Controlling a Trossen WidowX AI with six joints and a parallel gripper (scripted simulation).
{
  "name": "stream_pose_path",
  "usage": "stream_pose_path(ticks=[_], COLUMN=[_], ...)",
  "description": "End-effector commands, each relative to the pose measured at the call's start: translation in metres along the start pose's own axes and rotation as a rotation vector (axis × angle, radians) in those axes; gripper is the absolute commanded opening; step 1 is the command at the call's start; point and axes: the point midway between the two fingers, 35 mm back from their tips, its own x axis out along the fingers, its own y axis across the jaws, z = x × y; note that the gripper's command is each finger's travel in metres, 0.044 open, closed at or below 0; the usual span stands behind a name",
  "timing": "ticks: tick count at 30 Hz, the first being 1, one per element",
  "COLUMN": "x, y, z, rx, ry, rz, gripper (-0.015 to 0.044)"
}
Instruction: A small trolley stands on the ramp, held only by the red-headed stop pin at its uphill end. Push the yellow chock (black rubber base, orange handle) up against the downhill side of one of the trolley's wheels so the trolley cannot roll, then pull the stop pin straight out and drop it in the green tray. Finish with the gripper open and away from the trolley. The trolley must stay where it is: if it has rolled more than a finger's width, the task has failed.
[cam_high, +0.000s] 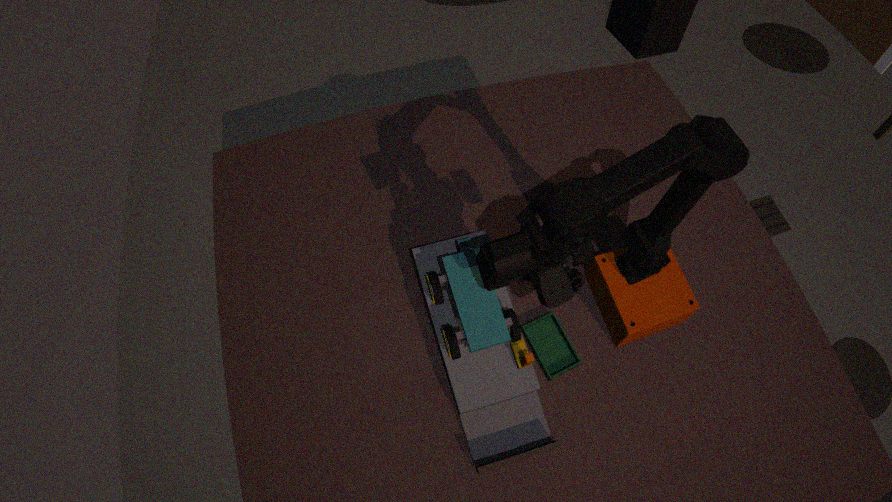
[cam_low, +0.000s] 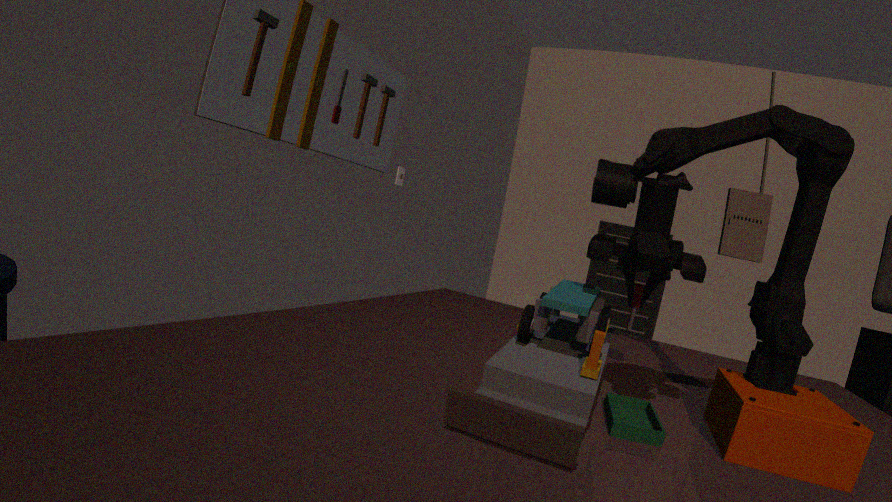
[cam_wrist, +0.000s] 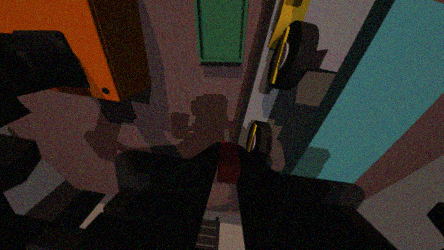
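Observation:
The trolley (cam_high: 479, 305) (cam_low: 571, 296) (cam_wrist: 380, 95), with a teal top and black wheels, stands on the grey ramp (cam_high: 496, 377) (cam_low: 536, 368). The yellow chock (cam_high: 519, 354) (cam_low: 596, 355) with its orange handle sits at the downhill side of the lower wheel on the tray side; it appears to touch it. My gripper (cam_low: 637, 298) (cam_wrist: 227, 147) is shut on the red-headed stop pin (cam_low: 637, 294) (cam_wrist: 228, 167), whose shaft points down. It holds the pin in the air beside the trolley, uphill of the tray. The green tray (cam_high: 551, 345) (cam_low: 635, 433) (cam_wrist: 221, 32) is empty. The fingers are hidden in the top view.
The orange base box (cam_high: 655, 299) (cam_low: 786, 418) (cam_wrist: 107, 60) of the arm stands beyond the tray, away from the ramp. The trolley's near-side wheels (cam_wrist: 295, 55) and the ramp's edge lie close beside the held pin in the wrist view.

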Motion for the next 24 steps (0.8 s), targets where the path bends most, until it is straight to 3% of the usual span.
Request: stream_pose_path(ticks=[1, 24], x=[-0.002, -0.015], y=[0.001, 0.004], z=[0.017, 0.098], rx=[-0.001, -0.001], ry=[0.004, -0.004], rz=[0.006, 0.007], gripper=[0.0, 0.0])
